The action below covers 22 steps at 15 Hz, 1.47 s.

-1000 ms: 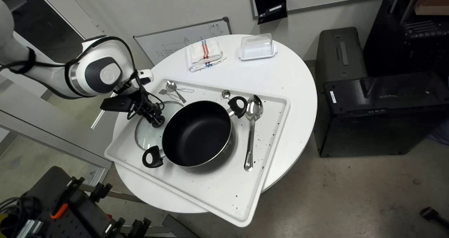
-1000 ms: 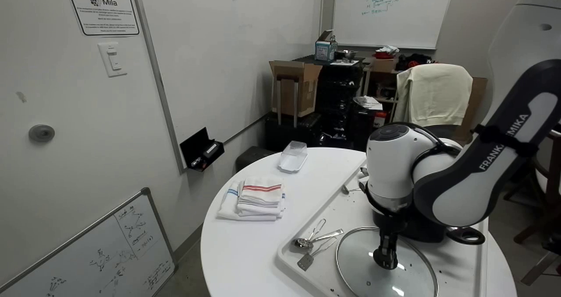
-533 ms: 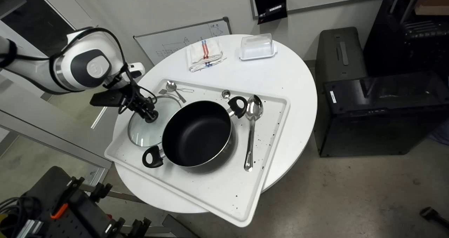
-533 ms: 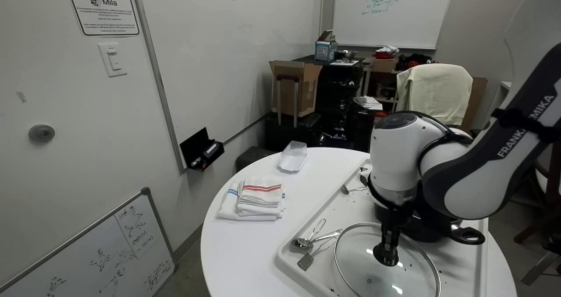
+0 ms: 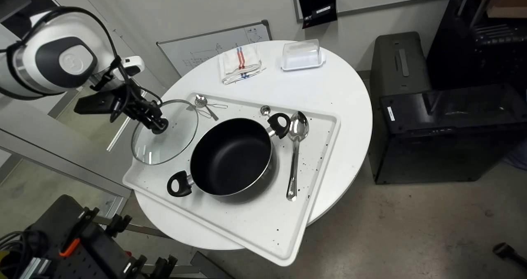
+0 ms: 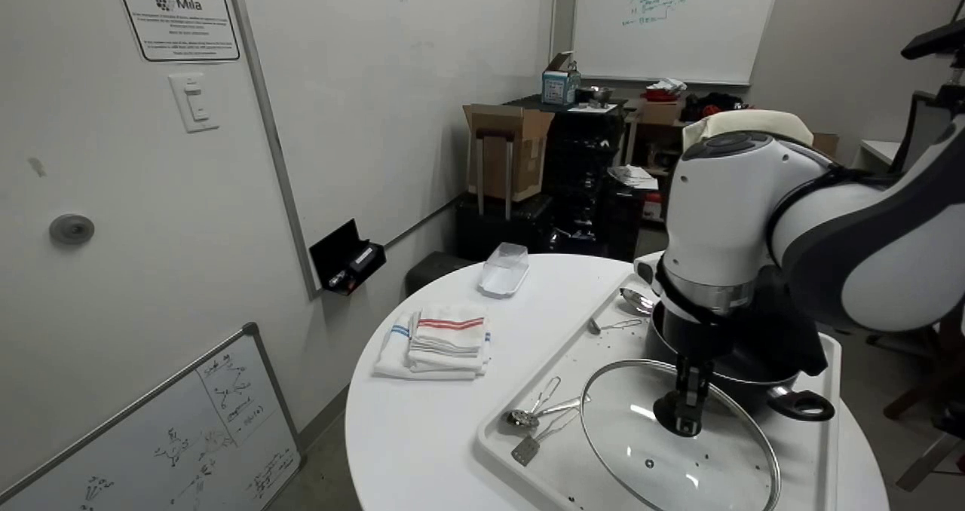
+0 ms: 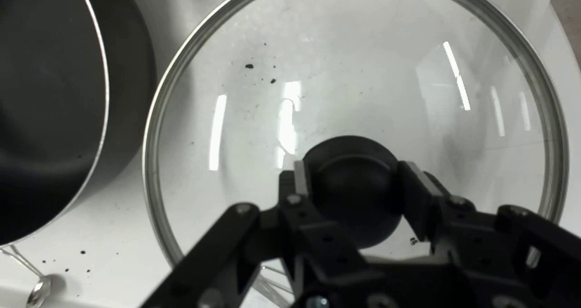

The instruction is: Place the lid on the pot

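Observation:
The lid [image 5: 177, 126] is a see-through glass disc with a silver rim. It hangs tilted above the tray's corner, beside the pot, in both exterior views [image 6: 626, 428]. My gripper [image 7: 352, 181] is shut on its black knob [image 7: 354, 208] in the wrist view, one finger on each side. The gripper also shows in an exterior view [image 5: 157, 124], over the lid. The black pot [image 5: 232, 159] stands uncovered on the tray, its dark inside showing. It is at the left edge of the wrist view [image 7: 45, 94], apart from the lid. The arm partly hides it in an exterior view [image 6: 754, 390].
The white tray [image 5: 255, 233] lies on a round white table [image 5: 341, 102]. A large silver spoon [image 5: 294, 159] lies beside the pot, a small ladle [image 5: 265, 110] behind it. Several small utensils [image 5: 201, 101] lie near the lid. Folded cloths [image 5: 241, 61] and a clear-topped dish [image 5: 302, 56] stand further back.
My gripper has risen with the lid in its hold and moved away from the pot, towards the tray's corner. The lid now stands clear of the tray. The pot has not moved.

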Motion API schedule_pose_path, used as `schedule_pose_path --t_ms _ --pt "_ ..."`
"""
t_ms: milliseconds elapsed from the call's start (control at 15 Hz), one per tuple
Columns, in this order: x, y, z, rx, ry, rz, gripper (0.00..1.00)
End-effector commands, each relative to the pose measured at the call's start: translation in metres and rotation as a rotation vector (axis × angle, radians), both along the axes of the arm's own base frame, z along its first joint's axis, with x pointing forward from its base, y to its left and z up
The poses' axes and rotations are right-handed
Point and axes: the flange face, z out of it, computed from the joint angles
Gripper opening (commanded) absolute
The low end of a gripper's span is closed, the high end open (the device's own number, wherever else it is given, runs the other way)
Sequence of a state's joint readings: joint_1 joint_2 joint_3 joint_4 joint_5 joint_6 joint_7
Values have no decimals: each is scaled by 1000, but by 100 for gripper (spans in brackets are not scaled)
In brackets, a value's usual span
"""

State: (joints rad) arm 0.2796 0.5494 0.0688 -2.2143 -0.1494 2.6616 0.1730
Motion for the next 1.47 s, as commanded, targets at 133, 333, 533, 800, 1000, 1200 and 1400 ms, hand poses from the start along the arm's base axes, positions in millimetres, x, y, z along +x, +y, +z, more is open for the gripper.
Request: schedule_pose_path --t_ms 133,333,533,800,1000,1200,1400 --pt "-15 -24 40 -25 23 -33 25" --pt "-14 -52 46 -36 36 -93 25" --pt "-10 -91 48 -36 44 -178 25" --pt "-7 -147 48 -29 55 -310 25" --pt "-4 -184 49 -24 56 -407 25" --pt "-2 -214 48 -23 57 -489 25" --pt "1 -237 47 -24 59 -554 25"
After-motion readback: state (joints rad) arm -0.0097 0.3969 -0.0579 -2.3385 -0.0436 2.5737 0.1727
